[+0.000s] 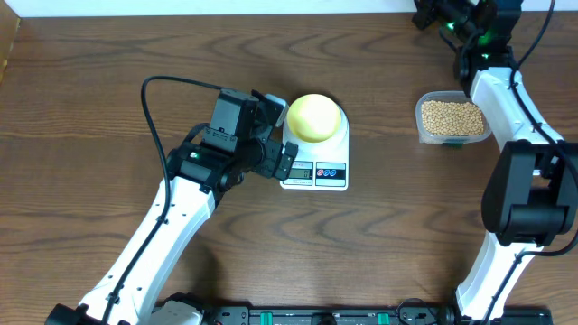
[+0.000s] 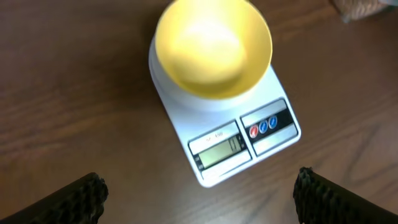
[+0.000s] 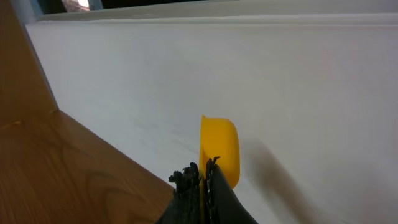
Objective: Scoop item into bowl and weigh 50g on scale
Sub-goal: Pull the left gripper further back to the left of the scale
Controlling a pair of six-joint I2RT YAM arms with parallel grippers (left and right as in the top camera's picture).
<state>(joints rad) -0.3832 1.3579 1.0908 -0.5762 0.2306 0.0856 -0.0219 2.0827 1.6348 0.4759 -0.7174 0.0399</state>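
The pale yellow bowl sits empty on the white scale, also seen in the left wrist view as bowl on scale. The tan beans fill a clear tub at the right. My left gripper is open and empty, just left of the scale; its fingers hang well above the table, open toward the scale's display. My right gripper is shut on a yellow scoop, raised at the far right table edge behind the tub, facing the white wall.
Brown wooden table. A black cable loops from the left arm. The white wall lies beyond the table's far edge. The right arm's base stands at the right.
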